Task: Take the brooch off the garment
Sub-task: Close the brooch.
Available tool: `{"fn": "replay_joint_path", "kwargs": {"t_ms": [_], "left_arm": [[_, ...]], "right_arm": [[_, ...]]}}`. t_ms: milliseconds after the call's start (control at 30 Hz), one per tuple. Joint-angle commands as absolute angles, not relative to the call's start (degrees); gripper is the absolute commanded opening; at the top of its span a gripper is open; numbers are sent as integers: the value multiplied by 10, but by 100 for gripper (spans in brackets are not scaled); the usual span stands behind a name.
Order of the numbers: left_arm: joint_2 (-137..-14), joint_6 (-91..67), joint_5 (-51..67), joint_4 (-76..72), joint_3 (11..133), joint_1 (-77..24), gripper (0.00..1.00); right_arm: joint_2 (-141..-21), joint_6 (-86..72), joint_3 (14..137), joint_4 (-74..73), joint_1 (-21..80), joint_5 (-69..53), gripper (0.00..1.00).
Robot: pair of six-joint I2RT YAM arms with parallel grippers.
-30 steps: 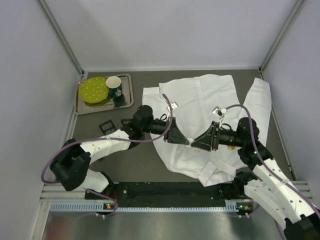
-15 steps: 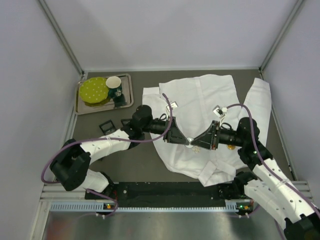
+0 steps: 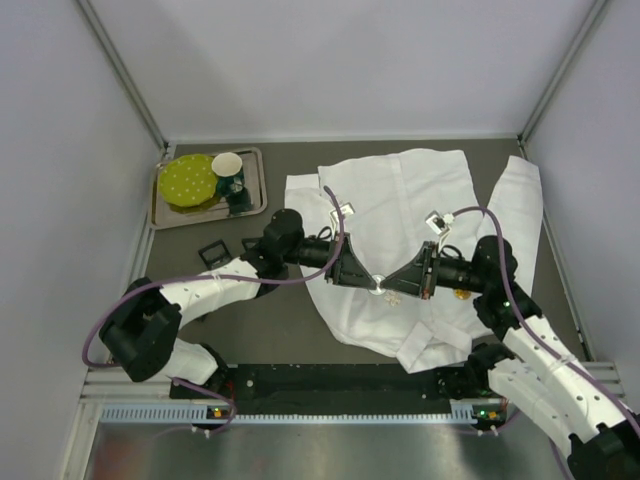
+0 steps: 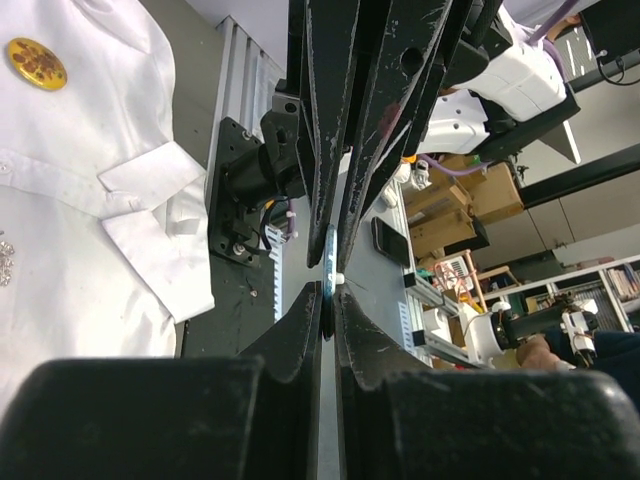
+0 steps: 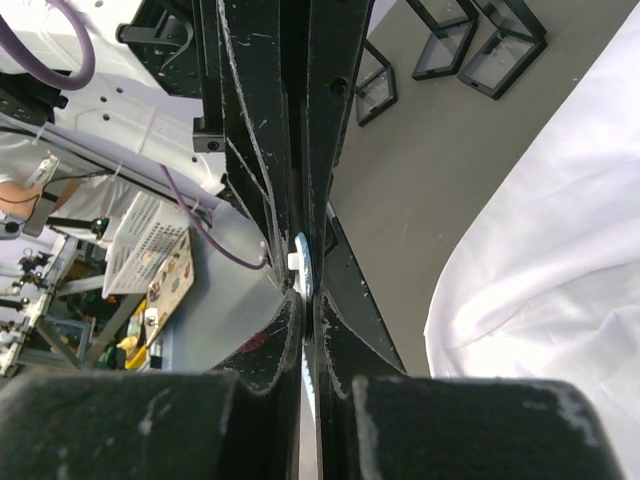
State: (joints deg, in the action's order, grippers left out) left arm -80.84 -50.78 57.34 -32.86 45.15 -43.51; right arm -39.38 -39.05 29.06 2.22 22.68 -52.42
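The garment (image 3: 400, 195), a white creased shirt, lies spread across the middle and right of the table. It also shows in the left wrist view (image 4: 70, 150) and the right wrist view (image 5: 560, 230). A small round silvery brooch (image 3: 380, 284) with a white nub is held edge-on between both grippers over the shirt's left lower part. My left gripper (image 3: 369, 280) is shut on it from the left, and it shows thin in its jaws (image 4: 331, 262). My right gripper (image 3: 392, 285) is shut on the same brooch (image 5: 304, 262) from the right. No cloth shows on the brooch.
A round gold pin (image 3: 461, 293) sits on the shirt by the right arm and shows in the left wrist view (image 4: 36, 63). A metal tray (image 3: 163, 216) at the back left holds a green disc (image 3: 188, 180) and a cup (image 3: 228, 166). Small black frames (image 3: 212, 252) lie beside the left arm.
Both grippers, tips together on the brooch, have stayed in place. My right gripper has closed on it.
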Motion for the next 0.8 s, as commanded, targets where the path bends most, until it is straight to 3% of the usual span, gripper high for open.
{"fn": "replay_joint_path", "kwargs": {"t_ms": [0, 33, 200, 433, 767], "left_arm": [[-782, -503, 550, -342, 462, -439, 11], [-779, -499, 541, -340, 461, -439, 17], [-753, -487, 518, -335, 443, -438, 25], [-743, -485, 505, -331, 428, -438, 26], [-770, -508, 507, -353, 437, -438, 17]], "right_arm": [[-386, -429, 263, 108, 221, -500, 0], [-385, -438, 256, 133, 221, -496, 0], [-368, -482, 222, 170, 220, -465, 0], [-344, -499, 208, 176, 221, -433, 0], [-343, -505, 214, 177, 221, -436, 0]]}}
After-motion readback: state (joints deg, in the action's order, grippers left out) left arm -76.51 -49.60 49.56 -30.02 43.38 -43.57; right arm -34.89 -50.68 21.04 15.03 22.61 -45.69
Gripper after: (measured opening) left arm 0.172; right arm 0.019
